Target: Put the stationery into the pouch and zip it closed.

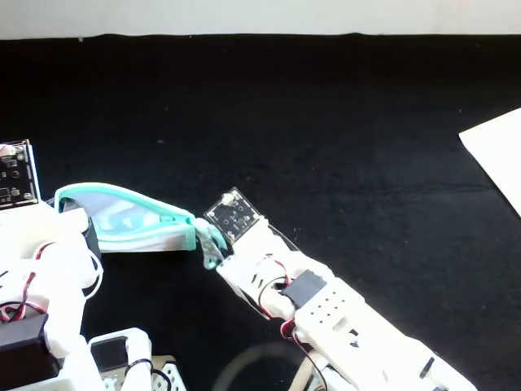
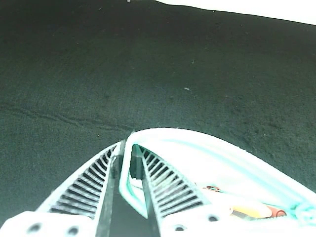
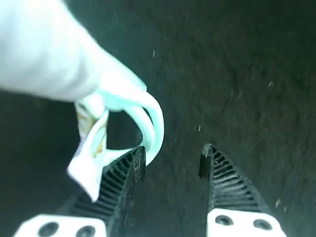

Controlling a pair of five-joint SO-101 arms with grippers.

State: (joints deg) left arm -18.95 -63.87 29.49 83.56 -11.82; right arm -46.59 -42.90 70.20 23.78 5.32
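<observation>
A black bench spans the high view, with a white sheet of paper at its right edge. 2 white arms come in from the near side: the left arm at the left corner and the right arm angling in from the lower right.

Between them, at the near left of the bench, is the mint pouch with its mouth gaping. The left end effector is pressed together on the pouch's rim at 1 end, the rim pinched between its 2 fingers. At the other end the right end effector is spread wide. The pouch's mint loop hangs against 1 fingertip, beside a small white tag.

Inside the pouch lies the stationery, showing orange and yellow.
</observation>
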